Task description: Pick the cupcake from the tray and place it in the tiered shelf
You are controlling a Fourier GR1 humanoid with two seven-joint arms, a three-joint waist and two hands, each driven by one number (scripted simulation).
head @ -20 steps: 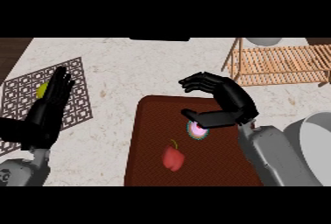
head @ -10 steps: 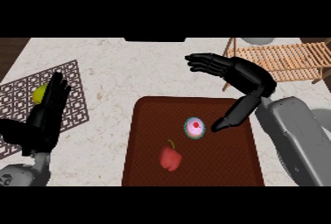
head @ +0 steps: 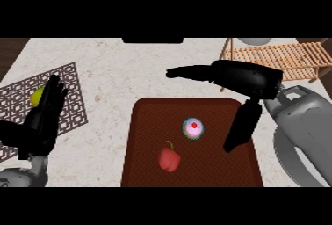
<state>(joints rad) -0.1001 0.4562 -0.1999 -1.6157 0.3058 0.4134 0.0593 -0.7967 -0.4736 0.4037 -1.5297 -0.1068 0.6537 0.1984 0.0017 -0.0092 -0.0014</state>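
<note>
Speckled pale bench (head: pixel 123 79) carries the dark-red rectangular tray (head: pixel 146 176), where the pink-frosted cupcake (head: pixel 193 128) sits ungrasped beside the right hand (head: pixel 243 79), whose fingers (head: pixel 188 71) have lifted away, spread, so pickup remains undone.

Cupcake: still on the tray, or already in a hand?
On the tray: the cupcake sits there untouched, the right hand open above.

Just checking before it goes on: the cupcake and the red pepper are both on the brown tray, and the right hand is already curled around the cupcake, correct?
Not quite. The head view shows the cupcake and red pepper both on the brown tray, but the right hand is open above the tray with its fingers extended, not curled around the cupcake.
</note>
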